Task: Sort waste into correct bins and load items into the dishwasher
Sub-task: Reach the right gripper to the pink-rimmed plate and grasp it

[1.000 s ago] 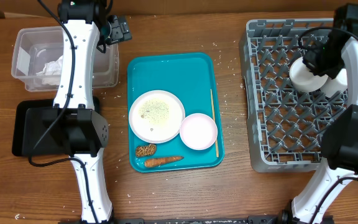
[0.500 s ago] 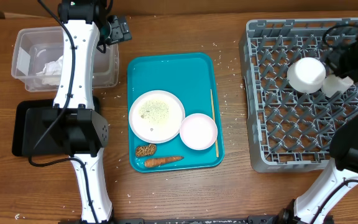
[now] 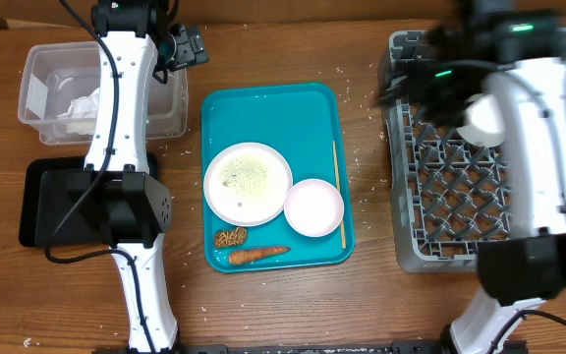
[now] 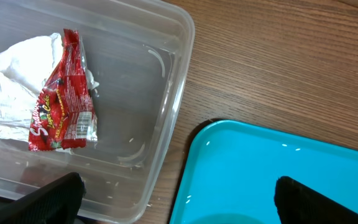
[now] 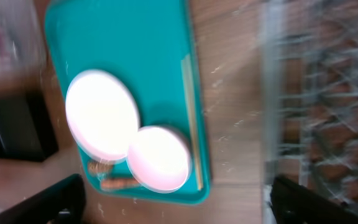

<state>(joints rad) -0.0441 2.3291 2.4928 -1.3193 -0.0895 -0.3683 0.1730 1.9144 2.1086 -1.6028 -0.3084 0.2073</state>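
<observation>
On the teal tray [image 3: 263,118] lie a white plate [image 3: 248,183] with rice specks, a white bowl [image 3: 313,207], chopsticks [image 3: 338,192], a carrot [image 3: 258,254] and a brown food piece [image 3: 230,237]. A white cup [image 3: 480,122] stands in the grey dish rack [image 3: 440,216], partly hidden by my right arm. The clear tub [image 4: 160,130] holds a red-and-white wrapper [image 4: 62,115] and napkins [image 4: 11,93]. Open and holding nothing, my left gripper [image 4: 179,205] hangs over the tub's edge. My right gripper [image 5: 179,208] is open and blurred, above the table between tray and rack.
A flat black tray [image 3: 52,202] lies in front of the clear tub [image 3: 42,69]. Loose rice grains are scattered on the wood around the teal tray. My right arm [image 3: 524,147] stretches over the rack.
My right gripper has let go of the white cup in the rack, opened, and swung left towards the teal tray. The left arm has not moved.
</observation>
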